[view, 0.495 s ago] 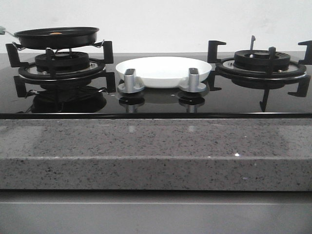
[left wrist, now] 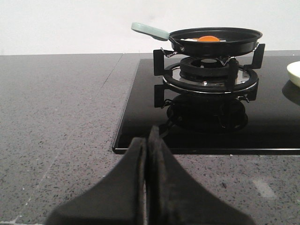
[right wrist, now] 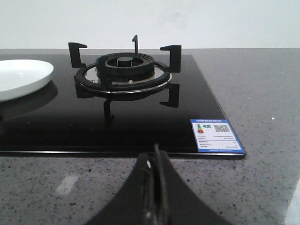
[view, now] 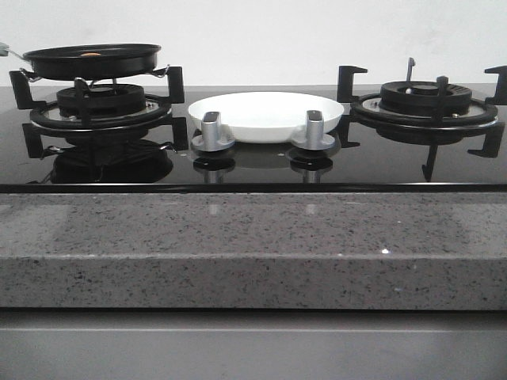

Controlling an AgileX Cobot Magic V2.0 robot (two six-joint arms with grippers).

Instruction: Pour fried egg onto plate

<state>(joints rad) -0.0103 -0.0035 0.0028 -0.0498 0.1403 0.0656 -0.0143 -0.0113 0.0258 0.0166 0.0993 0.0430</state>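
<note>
Nearest in the front view, a speckled grey stone counter edge is seen, and behind it the glossy black glass cooktop. Neither gripper is shown there. Each is found only in its own wrist view: the left gripper is seen with its dark fingers pressed together and nothing between them, low over the grey counter before the cooktop's edge; the right gripper is likewise clenched on nothing.

Two silver control knobs are set on the cooktop, with the plate just behind them, midway between the burners. It is shown as a round, shallow, glossy white dish, only partly caught at the edge of each wrist view.

An energy label on the cooktop's corner is revealed by the right wrist view alone, beyond it the bare right burner.

On the left burner a black frying pan is rested, its pale green handle pointed away from the plate. The fried egg lies inside the pan. Its orange yolk and a thin rim of white are made out in the left wrist view; in the front view only a small orange fleck shows above the pan's rim.
</note>
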